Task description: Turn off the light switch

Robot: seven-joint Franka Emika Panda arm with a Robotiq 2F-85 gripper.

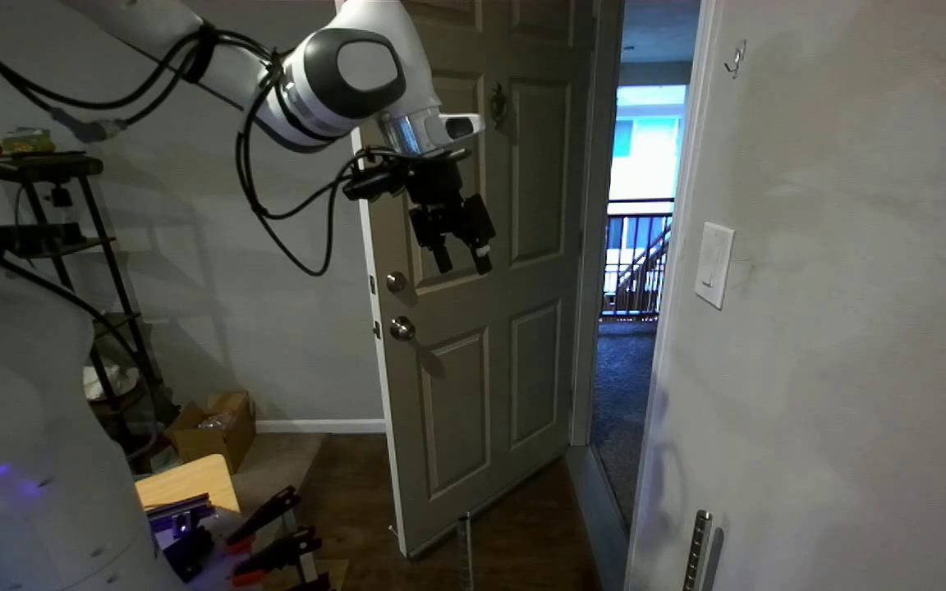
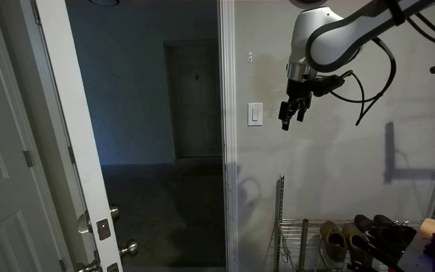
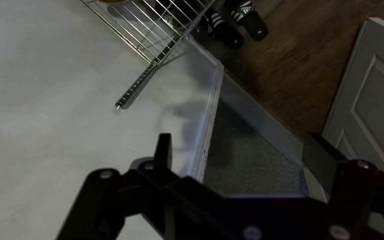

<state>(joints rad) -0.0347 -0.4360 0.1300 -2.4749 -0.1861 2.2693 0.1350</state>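
Observation:
The light switch (image 1: 714,264) is a white upright plate with a rocker on the grey-white wall, just beside the door frame. It also shows in an exterior view (image 2: 255,114); it is out of view in the wrist view. My gripper (image 1: 464,263) is black, open and empty, pointing downward in the air. In an exterior view the gripper (image 2: 293,122) appears to the right of the switch at about the same height in the picture; it is apart from the switch. In the wrist view the two fingers (image 3: 238,141) stand wide apart with nothing between them.
An open door (image 1: 481,328) with metal knobs (image 1: 401,328) stands behind the gripper in an exterior view. The door frame (image 2: 228,132) borders the switch's wall. A small hook (image 1: 736,59) is above the switch. A wire shoe rack (image 2: 293,226) with an upright metal post (image 3: 135,86) stands below.

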